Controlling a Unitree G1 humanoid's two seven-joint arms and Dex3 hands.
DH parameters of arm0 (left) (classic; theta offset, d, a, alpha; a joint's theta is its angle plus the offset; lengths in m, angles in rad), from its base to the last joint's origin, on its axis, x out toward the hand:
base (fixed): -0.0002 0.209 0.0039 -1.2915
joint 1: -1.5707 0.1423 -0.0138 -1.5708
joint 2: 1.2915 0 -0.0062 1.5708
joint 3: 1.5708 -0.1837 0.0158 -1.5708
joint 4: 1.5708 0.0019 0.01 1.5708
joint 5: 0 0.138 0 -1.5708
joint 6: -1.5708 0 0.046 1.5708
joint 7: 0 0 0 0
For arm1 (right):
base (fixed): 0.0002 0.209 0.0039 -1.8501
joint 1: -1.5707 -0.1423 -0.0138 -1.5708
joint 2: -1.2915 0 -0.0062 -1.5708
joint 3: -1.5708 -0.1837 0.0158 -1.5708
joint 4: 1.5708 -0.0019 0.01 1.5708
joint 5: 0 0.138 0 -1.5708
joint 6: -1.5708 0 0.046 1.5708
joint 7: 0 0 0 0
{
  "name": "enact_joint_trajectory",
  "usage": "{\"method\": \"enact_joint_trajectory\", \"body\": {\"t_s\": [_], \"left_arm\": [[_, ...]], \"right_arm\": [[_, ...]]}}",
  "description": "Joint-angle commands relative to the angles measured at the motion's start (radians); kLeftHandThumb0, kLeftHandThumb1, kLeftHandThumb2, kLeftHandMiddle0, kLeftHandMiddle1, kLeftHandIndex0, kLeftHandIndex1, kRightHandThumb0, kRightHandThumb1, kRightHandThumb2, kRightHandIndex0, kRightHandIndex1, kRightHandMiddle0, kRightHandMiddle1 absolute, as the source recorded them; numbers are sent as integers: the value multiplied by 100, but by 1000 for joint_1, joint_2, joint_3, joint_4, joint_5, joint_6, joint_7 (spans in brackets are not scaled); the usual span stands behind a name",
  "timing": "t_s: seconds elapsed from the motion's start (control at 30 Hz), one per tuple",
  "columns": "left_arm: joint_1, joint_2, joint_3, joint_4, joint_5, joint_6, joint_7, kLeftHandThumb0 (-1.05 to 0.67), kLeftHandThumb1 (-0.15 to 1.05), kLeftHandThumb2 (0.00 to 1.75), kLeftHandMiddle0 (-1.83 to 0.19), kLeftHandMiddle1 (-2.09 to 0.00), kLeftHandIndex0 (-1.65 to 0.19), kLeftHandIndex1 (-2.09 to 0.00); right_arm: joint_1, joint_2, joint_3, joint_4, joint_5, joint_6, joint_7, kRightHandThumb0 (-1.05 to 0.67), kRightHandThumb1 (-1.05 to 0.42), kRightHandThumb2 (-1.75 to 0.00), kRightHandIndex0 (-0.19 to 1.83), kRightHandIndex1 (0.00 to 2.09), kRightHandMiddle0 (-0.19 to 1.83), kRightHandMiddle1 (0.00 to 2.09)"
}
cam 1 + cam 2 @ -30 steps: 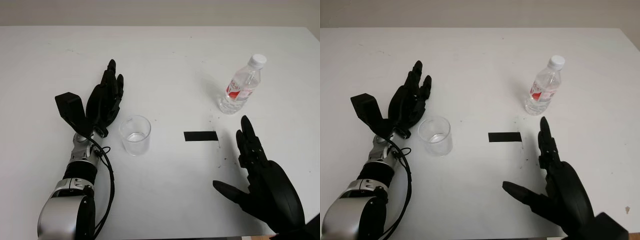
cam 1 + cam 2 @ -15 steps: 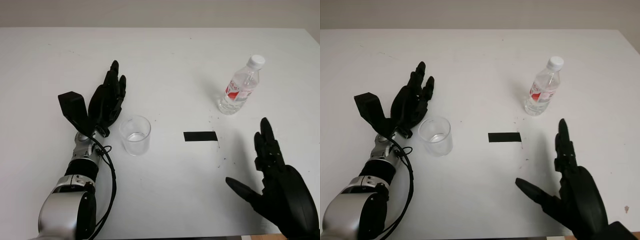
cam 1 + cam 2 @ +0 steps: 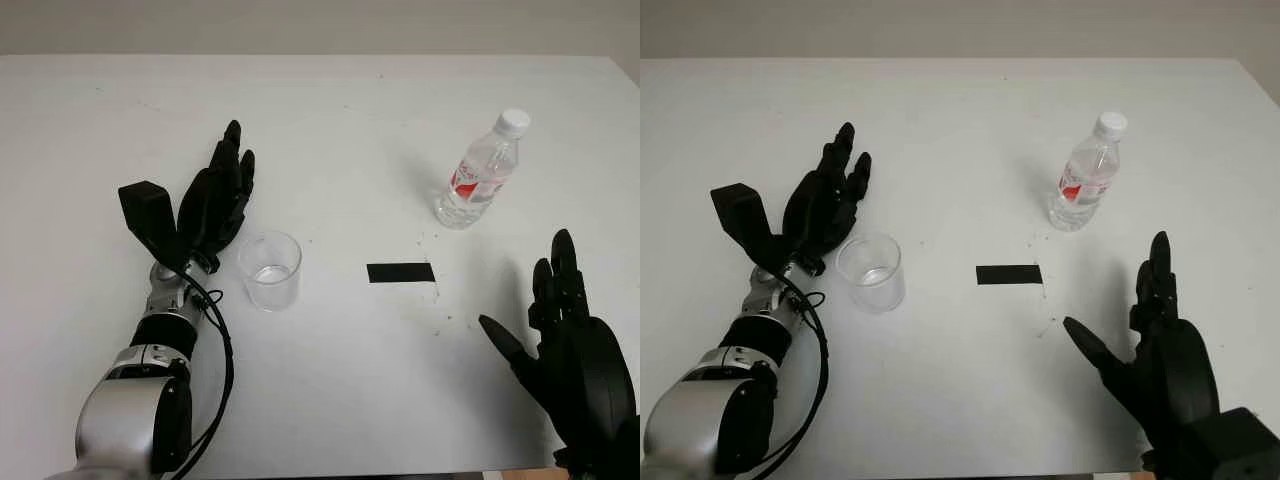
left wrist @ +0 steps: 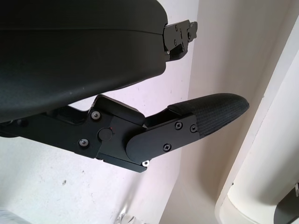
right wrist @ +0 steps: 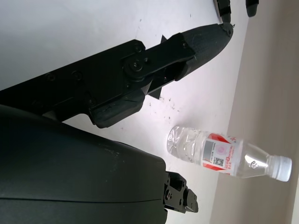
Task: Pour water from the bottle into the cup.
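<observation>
The bottle (image 3: 482, 172) stands upright toward the right edge of the white surface (image 3: 330, 120), its white cap still screwed on, so nothing can be poured until that cap comes off. It is a thin clear plastic bottle with a red and white label around its middle, and it looks to hold only a little water, so I judge it light, easy to tip and soft enough to buckle under a hard squeeze; the best place to take hold is likely around the labelled middle, where the wall is straight and less slippery than the tapering shoulder. The cup (image 3: 270, 270) is clear, open at the top and stands left of centre toward the near edge, with a black strip of tape (image 3: 401, 272) on the surface between it and the bottle; it seems rigid but light, and a knock could slide or topple it. The right hand (image 3: 568, 345) is open and holds nothing, near the front right corner, well short of the bottle. The left hand (image 3: 215, 200) is also open and empty, just beside the cup on its far left side, not touching it.
</observation>
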Motion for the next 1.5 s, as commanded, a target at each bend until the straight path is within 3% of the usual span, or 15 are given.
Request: {"method": "enact_joint_trajectory", "body": {"t_s": [0.0, 0.37, 0.73, 1.47], "left_arm": [[-29, 5, 4, 11, -1, -1, -4, -87, 105, 77, 19, 0, 19, 0], [-18, 4, -2, 4, 10, -3, 13, -87, 105, 78, 19, 0, 19, 0], [-12, 3, 2, 4, 0, 2, -1, -86, 105, 79, 19, 0, 19, 0], [-17, 8, 5, 13, 0, -4, -9, -86, 105, 78, 19, 0, 19, 0]], "right_arm": [[-34, 3, -9, 26, -6, -11, -11, -95, -99, -6, -19, 0, -19, 0], [-267, -51, -34, 198, 13, -14, 28, -98, -95, -4, -19, 0, -19, 0], [-360, -120, -51, 214, -45, 31, 16, -100, -94, -5, -19, 0, -19, 0], [-698, -228, -79, 710, -115, -54, -52, -99, -91, -4, -19, 0, -19, 0]]}}
